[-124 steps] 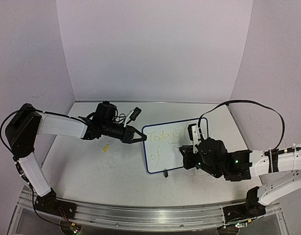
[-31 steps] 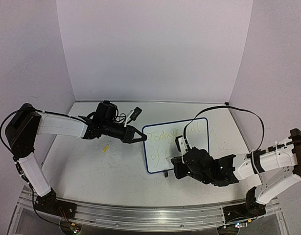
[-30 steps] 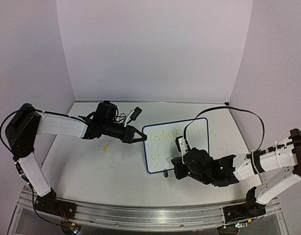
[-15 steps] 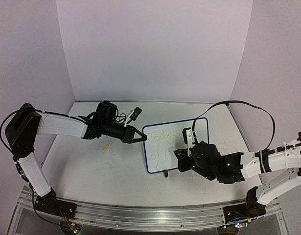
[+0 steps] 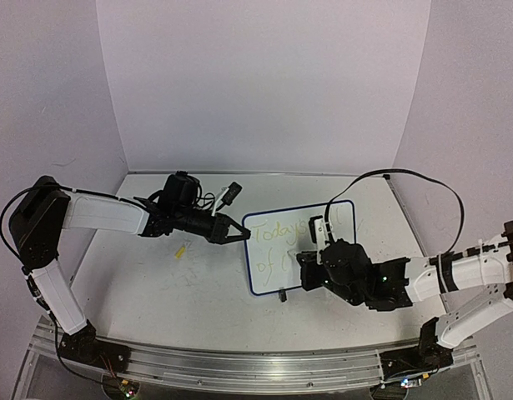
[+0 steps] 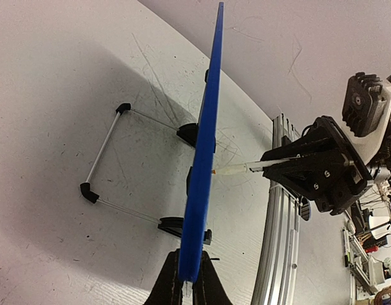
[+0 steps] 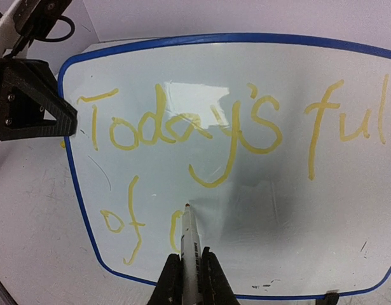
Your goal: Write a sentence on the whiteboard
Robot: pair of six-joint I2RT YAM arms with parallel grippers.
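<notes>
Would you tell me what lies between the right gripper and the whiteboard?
A marker, held by the right gripper, its tip at the whiteboard; the right wrist view shows it.

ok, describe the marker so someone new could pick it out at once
Find the blue-framed whiteboard standing mid-table, one edge pinched by the left gripper. The marker is the thin white pen between the right gripper's black fingers, tip at the board just after the yellow "of".

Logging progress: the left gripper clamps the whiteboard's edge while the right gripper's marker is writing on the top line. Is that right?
Not quite. The left gripper does clamp the whiteboard by its edge, but the right gripper has the marker tip on the second line of the sentence, just after "of"; the right wrist view shows it.
</notes>
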